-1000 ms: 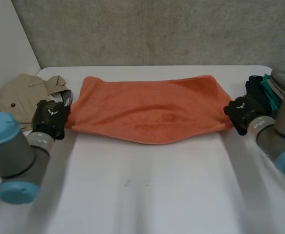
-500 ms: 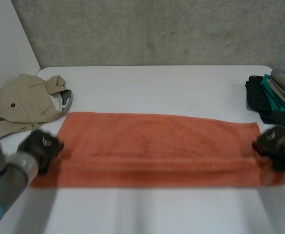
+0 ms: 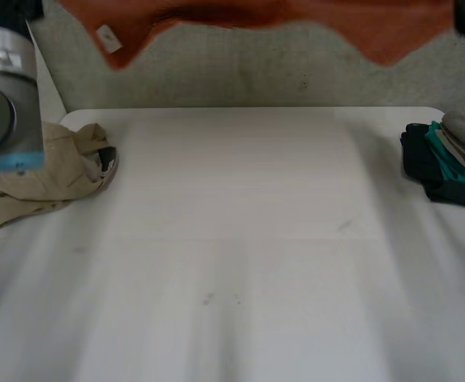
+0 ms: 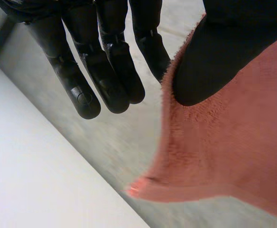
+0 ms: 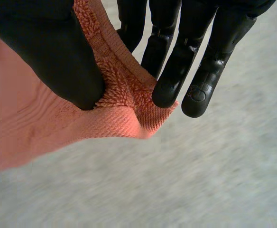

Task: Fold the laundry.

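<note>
- Orange terry towel (image 3: 336, 16) hangs high above the white tabletop (image 3: 240, 239), along the head view's top edge; its long axis runs hand to hand
- left hand (image 4: 209, 57) pinches one end corner, thumb against fingers (image 4: 150, 47); right hand (image 5: 48, 52) grasps the opposite corner likewise
- cloth drapes below both hands, equally near each

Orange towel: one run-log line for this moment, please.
orange towel: held aloft, clear of table | left hand: pinching one end | right hand: pinching opposite corner
</note>
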You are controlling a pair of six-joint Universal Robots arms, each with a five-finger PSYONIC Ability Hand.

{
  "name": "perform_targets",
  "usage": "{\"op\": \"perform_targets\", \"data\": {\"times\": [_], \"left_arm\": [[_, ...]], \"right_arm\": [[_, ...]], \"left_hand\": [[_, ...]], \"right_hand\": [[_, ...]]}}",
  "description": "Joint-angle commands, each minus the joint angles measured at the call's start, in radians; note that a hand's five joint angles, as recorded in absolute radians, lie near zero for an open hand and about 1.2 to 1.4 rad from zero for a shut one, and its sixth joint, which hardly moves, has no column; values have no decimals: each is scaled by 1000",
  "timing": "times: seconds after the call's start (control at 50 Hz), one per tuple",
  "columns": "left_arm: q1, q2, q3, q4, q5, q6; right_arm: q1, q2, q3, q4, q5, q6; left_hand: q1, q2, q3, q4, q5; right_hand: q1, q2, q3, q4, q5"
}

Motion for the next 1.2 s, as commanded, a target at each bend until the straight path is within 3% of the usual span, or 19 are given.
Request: {"op": "perform_targets", "data": {"times": [0.02, 0.18, 0.32, 0.4, 0.56, 0.62, 0.66, 0.82, 1.06, 1.2], "left_arm": [[13, -45, -214, -39, 5, 0], [-6, -191, -372, -45, 4, 10], [-13, -188, -502, -122, 4, 16], [3, -58, -576, -318, -1, 54], [21, 255, -735, -866, -4, 108], [21, 320, -779, -1009, 7, 137], [18, 329, -788, -1028, 8, 146], [0, 233, -724, -903, 4, 148], [-34, -103, -400, -458, -5, 146], [-76, -283, -214, -401, -4, 154]], "right_arm": [[0, 95, 77, 111, -61, -2], [0, 278, 158, 131, -88, -7], [-9, 275, 218, 300, -88, -25], [-13, 157, 302, 514, -89, -77], [-114, -81, 445, 908, -91, -254], [-162, -112, 488, 1019, -92, -365], [-182, -113, 494, 1038, -103, -398], [-196, -83, 479, 903, -104, -363], [-173, 88, 367, 598, -85, -170], [-124, 198, 261, 555, -60, -154]], "left_hand": [[229, 195, 201, 194, 248], [229, 195, 201, 194, 248], [229, 195, 201, 194, 248], [229, 195, 201, 194, 248], [229, 195, 201, 194, 248], [229, 195, 201, 194, 248], [229, 195, 201, 194, 248], [229, 195, 201, 194, 248], [229, 195, 201, 194, 248], [229, 195, 201, 194, 248]], "right_hand": [[340, 208, 208, 202, 243], [340, 208, 208, 202, 243], [340, 208, 208, 202, 243], [340, 208, 208, 202, 243], [340, 208, 208, 202, 243], [340, 208, 208, 202, 243], [340, 208, 208, 202, 243], [340, 208, 208, 202, 243], [340, 208, 208, 202, 243], [340, 208, 208, 202, 243]]}}
